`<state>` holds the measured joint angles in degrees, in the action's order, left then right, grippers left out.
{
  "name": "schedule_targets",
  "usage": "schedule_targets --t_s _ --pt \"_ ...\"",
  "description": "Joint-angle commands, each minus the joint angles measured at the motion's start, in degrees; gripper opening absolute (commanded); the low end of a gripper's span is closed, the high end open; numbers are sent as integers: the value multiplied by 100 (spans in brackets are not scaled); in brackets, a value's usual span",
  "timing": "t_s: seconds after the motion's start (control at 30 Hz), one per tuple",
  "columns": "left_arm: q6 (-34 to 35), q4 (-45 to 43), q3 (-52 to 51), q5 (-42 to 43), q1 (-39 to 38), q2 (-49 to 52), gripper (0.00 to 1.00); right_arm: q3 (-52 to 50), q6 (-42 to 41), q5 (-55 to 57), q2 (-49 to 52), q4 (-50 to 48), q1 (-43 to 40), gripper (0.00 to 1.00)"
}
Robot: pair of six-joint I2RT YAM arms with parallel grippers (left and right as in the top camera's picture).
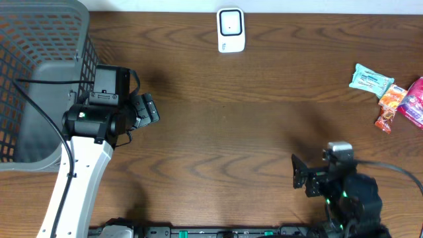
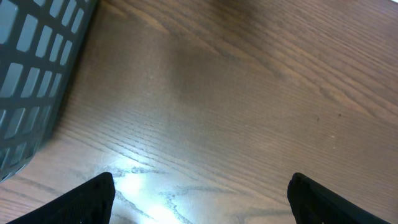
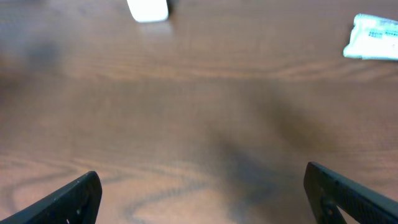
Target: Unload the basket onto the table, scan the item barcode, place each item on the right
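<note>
Overhead view showed the right claw spread wide and empty above bare worktop near the front edge. The right wrist view agreed, with nothing between the jaws. The left claw was also wide open and held nothing, hanging just beside the grey mesh basket.

Well apart from both claws, at the far right edge, lay a teal wipes packet, with an orange sachet and a pink pouch near it. The white scanner stood at the far middle edge.

The wipes packet was the most reachable item for the right claw and looked like a light, soft film pack lying flat. It would probably crinkle and sag rather than hold its shape, and the film could slip. A pinch across its narrow width near one end seemed best, as that leaves the broad faces uncovered. No barcode could be made out on it, so the pack might need turning before it faced the scanner.
</note>
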<state>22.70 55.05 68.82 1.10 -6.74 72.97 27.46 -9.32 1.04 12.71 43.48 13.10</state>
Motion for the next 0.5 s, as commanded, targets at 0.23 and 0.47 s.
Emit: schedule_targets --t_s 0.23,0.47 --pt "9 -4 -13 -70 31 -26 89 -680 173 -225 -1244 -411 -236 99" --pt "9 -4 -13 -70 31 -26 89 -1257 258 -227 -1239 -1202 -262 99"
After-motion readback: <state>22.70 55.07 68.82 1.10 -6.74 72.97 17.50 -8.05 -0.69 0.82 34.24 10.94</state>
